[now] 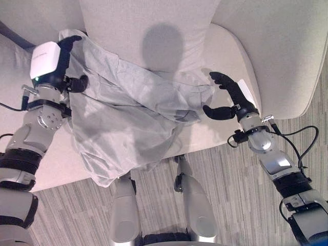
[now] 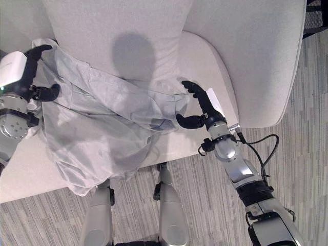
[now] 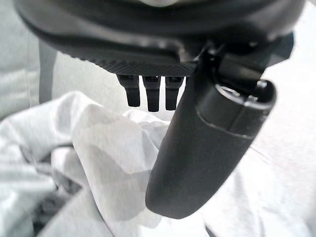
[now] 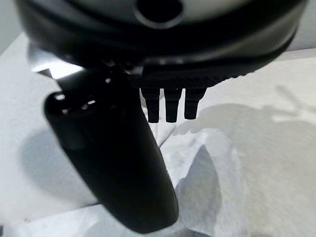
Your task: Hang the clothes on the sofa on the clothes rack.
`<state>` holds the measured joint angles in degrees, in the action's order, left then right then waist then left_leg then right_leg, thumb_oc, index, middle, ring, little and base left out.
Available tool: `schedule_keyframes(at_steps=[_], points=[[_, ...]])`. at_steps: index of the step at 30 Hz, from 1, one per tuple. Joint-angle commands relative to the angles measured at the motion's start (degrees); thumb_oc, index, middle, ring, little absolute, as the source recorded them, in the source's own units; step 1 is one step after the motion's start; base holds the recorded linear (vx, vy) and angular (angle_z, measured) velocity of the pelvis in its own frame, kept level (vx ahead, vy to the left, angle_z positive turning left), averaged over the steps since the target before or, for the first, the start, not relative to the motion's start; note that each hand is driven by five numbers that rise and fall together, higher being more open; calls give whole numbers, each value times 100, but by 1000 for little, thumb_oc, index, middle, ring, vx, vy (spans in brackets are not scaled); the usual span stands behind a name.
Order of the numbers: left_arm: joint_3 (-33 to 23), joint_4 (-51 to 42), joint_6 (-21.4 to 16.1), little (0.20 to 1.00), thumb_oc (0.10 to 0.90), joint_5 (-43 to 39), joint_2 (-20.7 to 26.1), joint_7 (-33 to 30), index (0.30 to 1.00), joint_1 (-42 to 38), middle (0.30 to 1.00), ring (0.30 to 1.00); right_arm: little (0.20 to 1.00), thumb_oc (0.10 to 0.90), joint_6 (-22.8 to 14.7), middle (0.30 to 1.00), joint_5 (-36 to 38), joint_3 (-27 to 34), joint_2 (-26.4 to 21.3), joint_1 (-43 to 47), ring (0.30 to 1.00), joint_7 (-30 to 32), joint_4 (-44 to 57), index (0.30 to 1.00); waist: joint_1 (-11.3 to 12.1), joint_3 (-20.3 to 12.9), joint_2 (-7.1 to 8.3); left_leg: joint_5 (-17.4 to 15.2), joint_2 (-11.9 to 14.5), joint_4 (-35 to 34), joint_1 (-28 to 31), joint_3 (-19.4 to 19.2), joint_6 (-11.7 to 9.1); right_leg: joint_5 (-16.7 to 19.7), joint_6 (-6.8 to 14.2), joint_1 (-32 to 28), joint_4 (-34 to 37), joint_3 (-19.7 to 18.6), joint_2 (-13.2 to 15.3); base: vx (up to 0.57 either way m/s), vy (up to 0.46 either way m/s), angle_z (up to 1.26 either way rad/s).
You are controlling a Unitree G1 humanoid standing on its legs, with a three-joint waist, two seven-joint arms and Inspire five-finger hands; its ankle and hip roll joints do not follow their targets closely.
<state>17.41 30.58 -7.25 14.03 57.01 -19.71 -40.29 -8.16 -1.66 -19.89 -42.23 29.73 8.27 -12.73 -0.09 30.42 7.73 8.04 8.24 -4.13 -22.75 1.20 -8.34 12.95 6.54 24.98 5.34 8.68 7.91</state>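
A light grey garment [image 1: 123,113] lies crumpled across the white sofa seat [image 1: 220,51], and its lower part hangs over the seat's front edge. My left hand [image 1: 64,61] rests at the garment's far left end, fingers straight over the cloth [image 3: 98,148] and thumb [image 3: 207,148] held apart. My right hand [image 1: 230,95] is at the garment's right end, open. There the cloth's edge [image 4: 207,187] lies just past its straight fingers, and its thumb [image 4: 113,158] stands clear of them. Neither hand is closed on the fabric.
The sofa's back cushion [image 1: 148,20] rises behind the garment. A broad padded armrest [image 1: 287,46] stands to the right of my right hand. Striped grey carpet [image 1: 230,195] lies in front of the sofa.
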Motion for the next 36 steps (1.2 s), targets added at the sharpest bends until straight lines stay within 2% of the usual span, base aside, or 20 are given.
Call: schedule_keyframes(at_steps=[1, 8, 13, 19, 20, 25, 36], points=[[-129, -34, -279, 900, 800, 163, 690, -377, 900, -748, 900, 900, 900, 800, -517, 900, -280, 110, -459, 292, 900, -32, 502, 900, 60, -63, 191, -405, -142, 251, -44, -97, 279, -150, 613, -284, -34, -86, 359, 0, 0, 0], [-17, -15, -304, 900, 800, 170, 867, -370, 900, -789, 900, 900, 900, 800, -467, 900, -829, -442, -667, 510, 900, -204, 571, 900, 92, -63, 167, -369, -153, 214, -150, -55, 285, -142, 634, -195, -34, -38, 372, 11, 10, 4], [-222, -104, -291, 900, 800, 152, 605, -385, 900, -496, 900, 900, 900, 800, -393, 900, -1304, -765, -495, 389, 900, -365, 629, 900, 117, -63, 172, -384, -159, 216, -177, -24, 299, -180, 614, -187, -34, 0, 371, 13, 2, 2], [-372, -183, -277, 900, 800, 83, 356, -402, 900, -307, 900, 900, 900, 800, -238, 900, -1663, -836, -226, 336, 900, -203, 287, 900, 126, -63, 135, -415, -178, 263, -213, 11, 313, -201, 594, -195, -34, 9, 385, 0, 0, 0], [-396, -233, -283, 900, 800, 71, 287, -408, 900, -275, 900, 900, 900, 800, -124, 900, -1935, -849, -128, 382, 900, -55, 53, 900, 129, -63, 107, -418, -187, 274, -270, 21, 314, -199, 593, -154, -34, 14, 396, 0, 0, 0], [-363, -264, -295, 900, 800, 74, 252, -440, 900, -310, 900, 900, 900, 800, 23, 900, -2375, -823, -61, 609, 900, 324, -257, 900, 104, -63, 54, -395, -226, 279, -437, 56, 314, -172, 601, 0, -34, 8, 415, 0, 0, 0], [-305, -293, -361, 900, 800, 53, 319, -443, 900, -355, 900, 900, 900, 800, 80, 900, -2834, -470, -603, 1033, 900, 841, 58, 900, 59, -63, 57, -434, -264, 384, -586, 81, 349, -137, 613, 100, -34, -31, 415, 0, 0, 0]])
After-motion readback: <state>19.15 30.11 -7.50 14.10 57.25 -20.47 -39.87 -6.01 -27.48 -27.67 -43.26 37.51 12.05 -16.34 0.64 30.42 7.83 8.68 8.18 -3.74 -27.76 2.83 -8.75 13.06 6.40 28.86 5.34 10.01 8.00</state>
